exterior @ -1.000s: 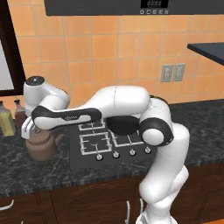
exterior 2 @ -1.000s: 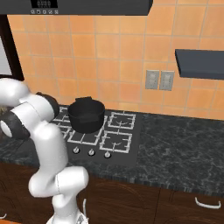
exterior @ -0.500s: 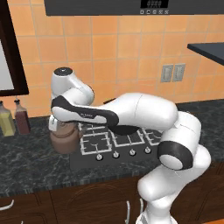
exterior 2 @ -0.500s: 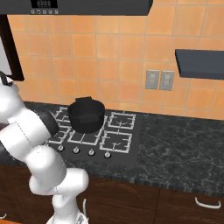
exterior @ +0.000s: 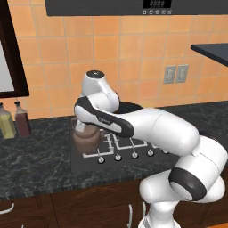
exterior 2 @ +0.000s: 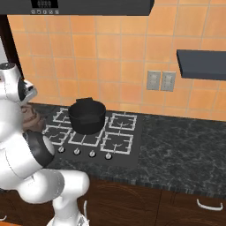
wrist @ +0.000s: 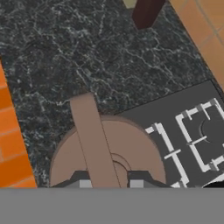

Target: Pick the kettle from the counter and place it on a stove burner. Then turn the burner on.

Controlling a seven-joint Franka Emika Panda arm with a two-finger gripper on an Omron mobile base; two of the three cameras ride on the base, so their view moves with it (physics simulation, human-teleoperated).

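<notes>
Pincer [wrist: 111, 183] closed on the kettle's arched handle, the two dark tips sitting either side of the brown strap at 6 o'clock in the hand view, with the kettle [wrist: 107, 155] hanging directly beneath. A second ago the kettle sat on the desk [exterior: 40, 156] well left of the stove, near the bottles; half a second ago it was at the stove's left border; now it [exterior: 84, 139] hangs over the left edge of the stove [exterior: 133, 149], at about 9 o'clock from the knob row. From the right base camera a sliver of it [exterior 2: 32, 115] peeks out behind the white arm, to the 9 o'clock side of the black pot [exterior 2: 87, 115]. So the pick appears done and the carry nearly so. In the hand view the belly straddles the stove's border, half over marbled stone, with a free burner grate [wrist: 201, 135] at 3 o'clock. My judgement: a little more travel toward that grate before lowering, then the knobs.
</notes>
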